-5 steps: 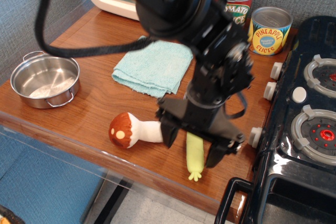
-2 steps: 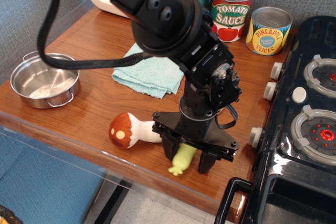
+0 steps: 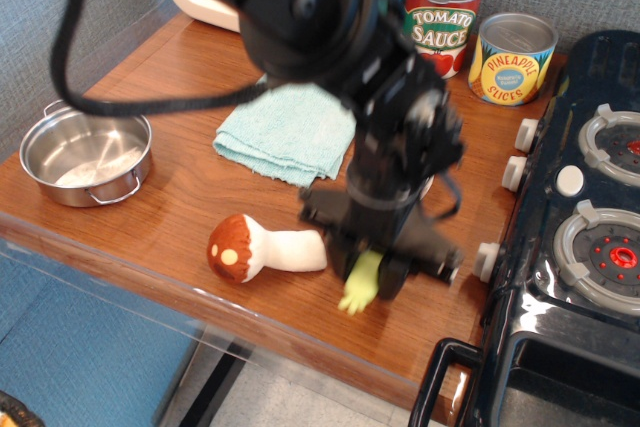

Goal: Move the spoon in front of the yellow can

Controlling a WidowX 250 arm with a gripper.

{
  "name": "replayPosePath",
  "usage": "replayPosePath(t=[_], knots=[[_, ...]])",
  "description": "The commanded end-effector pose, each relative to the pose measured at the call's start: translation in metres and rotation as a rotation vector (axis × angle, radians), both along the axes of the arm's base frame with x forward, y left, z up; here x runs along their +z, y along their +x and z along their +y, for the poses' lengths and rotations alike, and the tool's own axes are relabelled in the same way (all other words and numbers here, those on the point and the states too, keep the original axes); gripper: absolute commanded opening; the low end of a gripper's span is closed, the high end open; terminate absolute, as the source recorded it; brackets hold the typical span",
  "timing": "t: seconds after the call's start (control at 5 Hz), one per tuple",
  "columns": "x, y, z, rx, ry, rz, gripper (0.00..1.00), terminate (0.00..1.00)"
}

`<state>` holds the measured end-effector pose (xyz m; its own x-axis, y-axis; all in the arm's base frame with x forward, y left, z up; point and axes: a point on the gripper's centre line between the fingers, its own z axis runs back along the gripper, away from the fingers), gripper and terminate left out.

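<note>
Near the table's front edge, the gripper point(image 3: 372, 269) clamps the spoon point(image 3: 359, 285) by its handle, apparently for carrying to the can point(image 3: 515, 59) far right.

"TOMATO SAUCE" on the red can point(image 3: 441, 25); "PINEAPPLE SLICES" on the yellow can point(image 3: 514, 64).

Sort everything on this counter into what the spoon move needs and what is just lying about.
Needed:
spoon, held in the gripper jaws
yellow pineapple can

Lying about:
toy mushroom
tomato sauce can
teal cloth
steel pot
toy stove
</note>
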<state>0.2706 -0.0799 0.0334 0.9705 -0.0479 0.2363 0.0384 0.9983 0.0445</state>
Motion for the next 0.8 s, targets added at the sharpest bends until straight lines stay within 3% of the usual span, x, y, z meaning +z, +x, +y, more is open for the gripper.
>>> replayPosePath(t=[0.0,0.2,0.4,0.6], knots=[[0.037,0.078,0.011,-0.044,-0.027,-0.141,0.0,0.0],[0.015,0.104,0.018,-0.028,-0.009,-0.092,0.0,0.0],[-0.008,0.116,0.022,-0.03,0.006,-0.018,0.0,0.0],[-0.012,0.12,0.027,-0.035,0.02,0.008,0.0,0.0]])
